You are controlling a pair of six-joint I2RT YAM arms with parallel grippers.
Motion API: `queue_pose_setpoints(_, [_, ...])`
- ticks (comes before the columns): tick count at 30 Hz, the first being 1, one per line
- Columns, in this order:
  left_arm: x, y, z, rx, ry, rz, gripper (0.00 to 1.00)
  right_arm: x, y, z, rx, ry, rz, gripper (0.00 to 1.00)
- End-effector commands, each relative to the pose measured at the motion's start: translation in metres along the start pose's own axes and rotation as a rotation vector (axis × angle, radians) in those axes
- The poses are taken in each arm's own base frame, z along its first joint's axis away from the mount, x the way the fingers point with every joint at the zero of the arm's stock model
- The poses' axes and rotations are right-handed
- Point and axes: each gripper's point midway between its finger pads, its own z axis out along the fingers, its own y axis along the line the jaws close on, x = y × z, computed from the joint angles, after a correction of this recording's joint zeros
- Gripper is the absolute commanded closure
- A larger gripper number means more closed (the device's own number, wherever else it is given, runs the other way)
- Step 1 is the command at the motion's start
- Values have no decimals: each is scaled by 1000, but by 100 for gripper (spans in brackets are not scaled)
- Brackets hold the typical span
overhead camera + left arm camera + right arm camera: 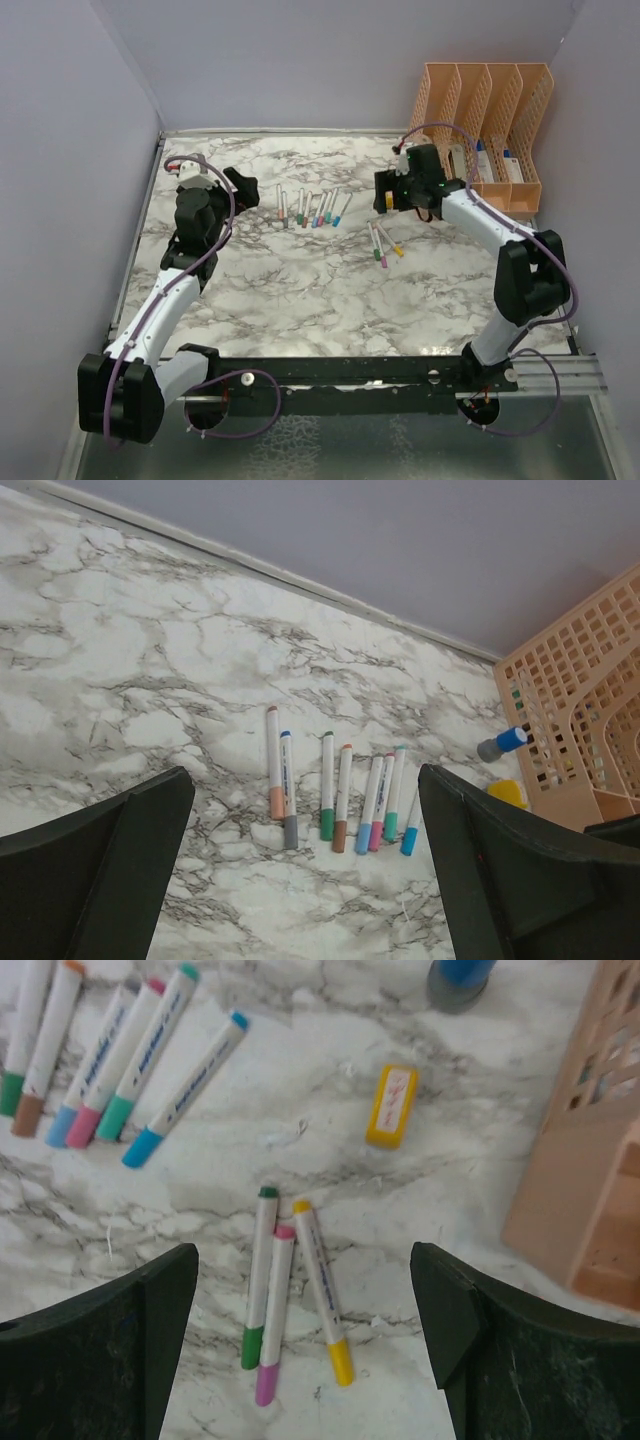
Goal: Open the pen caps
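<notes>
On the tabletop (300, 300) lie 8 pens (342, 795) in a row, side by side, approx in the middle at the back. Pens are thin & white. Each one has its cap on. The caps (327, 825) in the row are peach, grey, green, brown, light blue, pink, teal & blue. 3 more pens (278, 1300) lie to the R of the row, close together, w/ green, pink & yellow caps on. The green & pink ones lie right beside each other.

L hand (303, 780) is wide open & holds nothing. It is near the L end of the row, apart from the pens. R hand (305, 1250) is wide open too, nothing in it. It hangs over the 3 pens, which show between its two fingers (100, 1350).

Small yellow block (391, 1106) lies flat between the 3 pens & the rack (480, 110). Blue & grey stub (458, 980) sits a bit past it, near the rack. Rack is peach, w/ holes in its walls, at the back R corner of the tabletop.
</notes>
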Motion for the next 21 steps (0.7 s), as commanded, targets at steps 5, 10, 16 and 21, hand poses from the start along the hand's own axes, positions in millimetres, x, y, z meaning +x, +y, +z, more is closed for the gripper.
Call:
queue_pose_setpoints(5, [31, -21, -9, 96, 163, -116, 1, 83, -4, -12, 151, 223, -49, 17])
queue_pose_setpoints(10, [46, -11, -21, 82, 170, -143, 1, 104, -8, -14, 166, 265, -39, 22])
queue_pose_setpoints(16, [47, -7, -25, 70, 171, -113, 1, 120, -9, -8, 160, 303, -31, 30])
queue_pose_setpoints(21, [50, -6, -23, 64, 192, -93, 1, 130, -10, 3, 165, 334, -29, 36])
